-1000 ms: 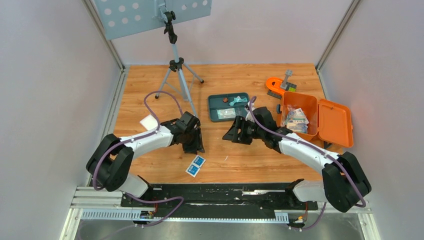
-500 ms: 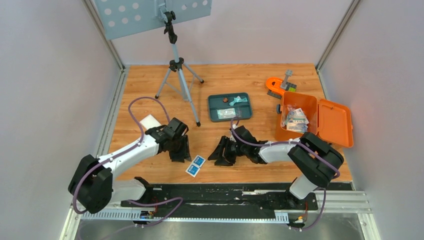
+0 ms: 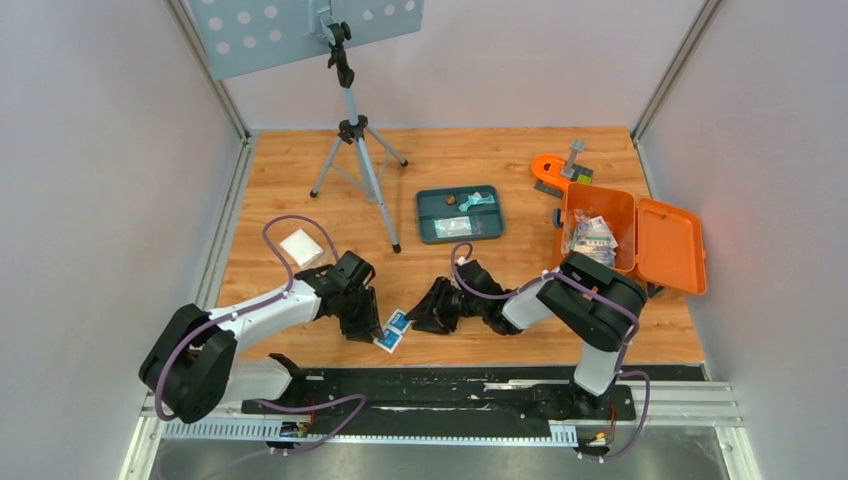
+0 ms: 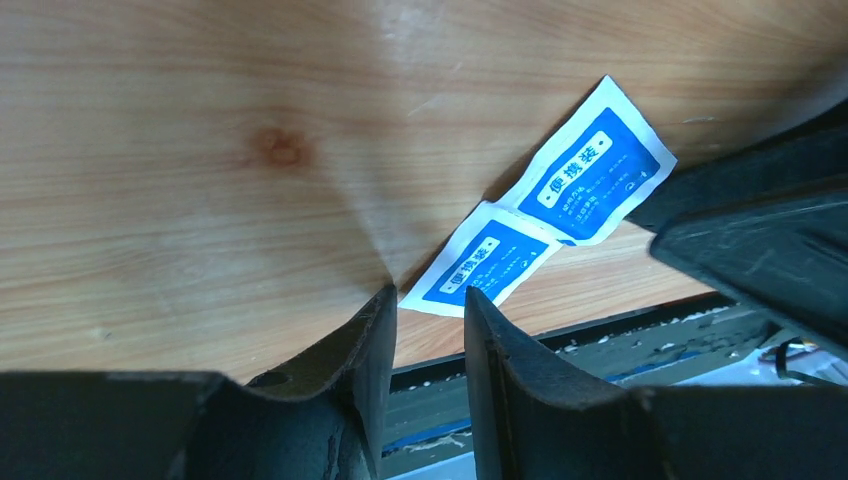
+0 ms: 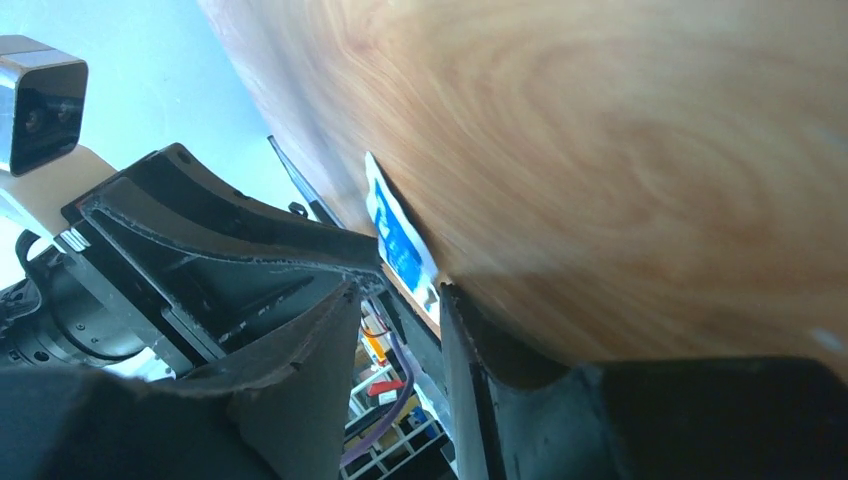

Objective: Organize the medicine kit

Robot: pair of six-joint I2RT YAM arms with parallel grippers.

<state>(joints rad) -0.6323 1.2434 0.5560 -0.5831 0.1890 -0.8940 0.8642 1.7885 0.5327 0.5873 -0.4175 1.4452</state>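
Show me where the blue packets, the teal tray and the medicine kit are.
blue packets [image 4: 595, 178], left wrist view, middle of the upper packet.
teal tray [image 3: 420, 214], top external view, its left rim.
medicine kit [image 3: 670, 245], top external view, its open lid.

The left gripper [image 4: 430, 300] hangs low over the wooden table [image 4: 200, 150], its two black fingers [image 4: 350, 380] set a narrow gap apart. Directly ahead of their tips lies the corner of a joined pair of blue-and-white sachets [image 4: 555, 225], flat on the wood near the table's edge. To the claw's right, the right gripper [image 4: 665, 220] meets the farther sachet.
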